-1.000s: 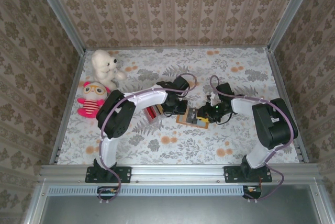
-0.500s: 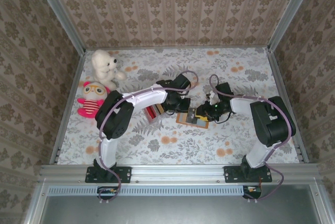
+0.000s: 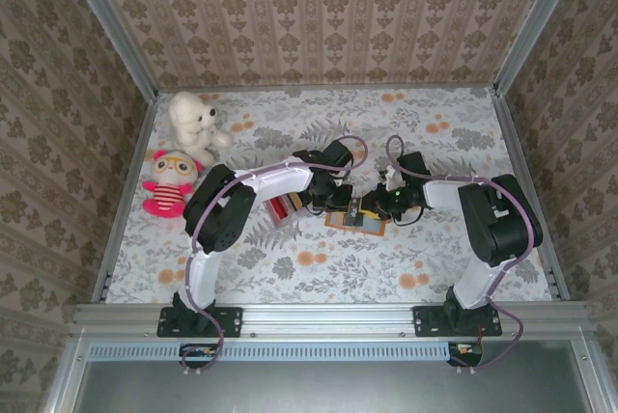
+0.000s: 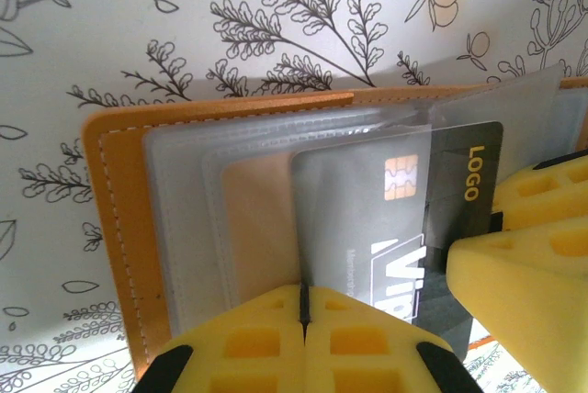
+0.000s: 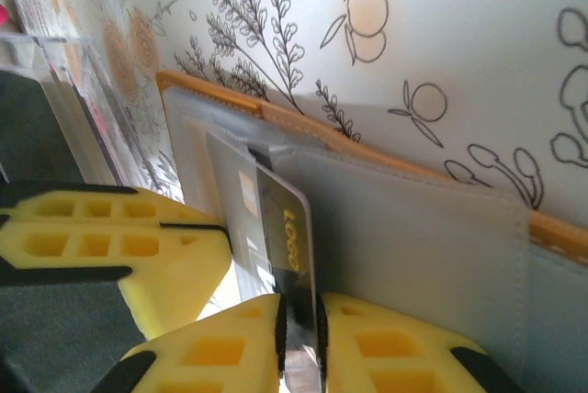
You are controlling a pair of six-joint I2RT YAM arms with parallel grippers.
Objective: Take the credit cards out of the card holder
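The tan card holder (image 3: 340,220) lies open on the floral table, its orange rim (image 4: 110,228) and clear pockets toward me. A black credit card (image 4: 459,182) with a chip and gold "LOGO" sticks partway out of a pocket. My right gripper (image 5: 299,320) is closing on that card's (image 5: 287,228) free end. My left gripper (image 4: 303,306) is shut on the edge of a clear pocket sheet of the holder (image 5: 303,122). In the top view the left gripper (image 3: 333,203) and the right gripper (image 3: 372,208) meet over the holder. A clear box with red and other cards stands on the table left of the holder.
A white teddy (image 3: 193,119) and a pink striped doll (image 3: 169,184) sit at the far left of the table. Patterned walls with metal posts close in the back and both sides.
The right gripper has moved slightly over the holder and is closing its jaws onto the black card. The left gripper stays shut at the holder's left side.
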